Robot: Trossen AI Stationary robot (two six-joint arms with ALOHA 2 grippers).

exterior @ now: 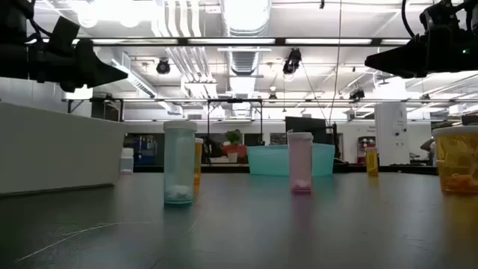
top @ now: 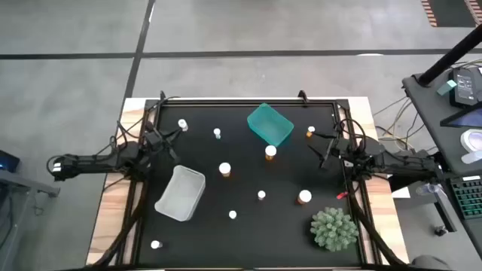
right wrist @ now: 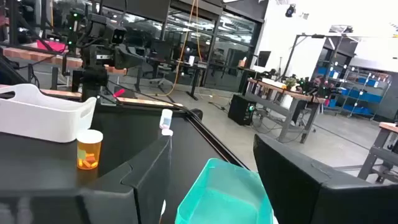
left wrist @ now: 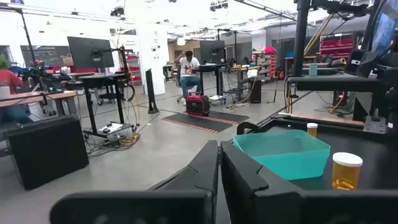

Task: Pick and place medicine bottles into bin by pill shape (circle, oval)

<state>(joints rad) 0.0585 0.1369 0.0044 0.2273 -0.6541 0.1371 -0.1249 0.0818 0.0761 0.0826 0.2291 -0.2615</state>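
At the left edge of the high view I see my left gripper (top: 172,134) above the black table (top: 248,226), fingers pressed together and holding nothing. Just below it lies the white bin (top: 181,193). Medicine bottles are scattered across the table: 1 at upper left (top: 183,124), 1 amber one centre (top: 225,169), another (top: 270,153) just below the teal bin (top: 269,124). At right, my right gripper (top: 327,149) hovers with fingers apart, empty, near a small amber bottle.

Nine white-capped medicine bottles (top: 225,169) stand upright, scattered over my black table; some amber-bodied, some tiny and white, none in either bin.
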